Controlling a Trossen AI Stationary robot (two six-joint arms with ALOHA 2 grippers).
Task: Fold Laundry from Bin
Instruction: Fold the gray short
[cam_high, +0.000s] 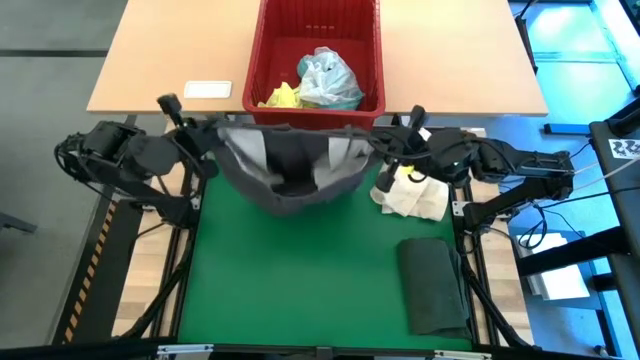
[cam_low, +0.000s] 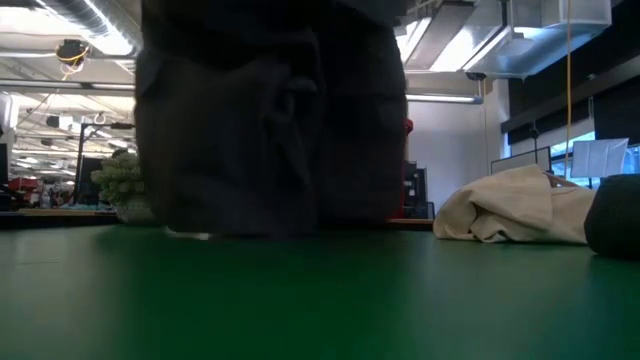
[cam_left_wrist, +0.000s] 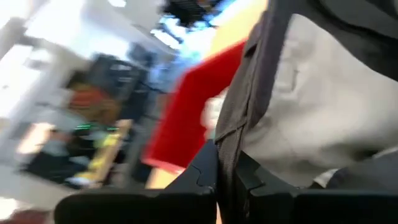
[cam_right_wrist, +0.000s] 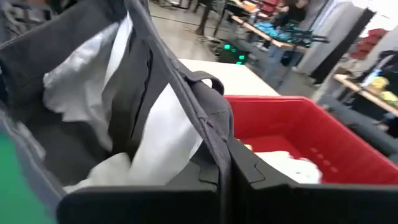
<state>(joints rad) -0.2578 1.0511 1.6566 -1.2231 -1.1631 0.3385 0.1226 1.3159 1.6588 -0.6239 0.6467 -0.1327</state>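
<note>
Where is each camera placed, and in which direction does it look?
High: above the table, looking down; both arms hold the grey garment before the bin.
Low: at table height, facing the hanging garment; no arm shows.
Left wrist: left tool shut on the hem.
Right wrist: right tool shut on the hem.
Shared: both wrist views show garment and bin.

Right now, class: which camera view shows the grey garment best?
The high view: the whole grey garment hangs between the left gripper and right gripper. The low view shows a dark curtain; the wrist views show only its pinched edges.
</note>
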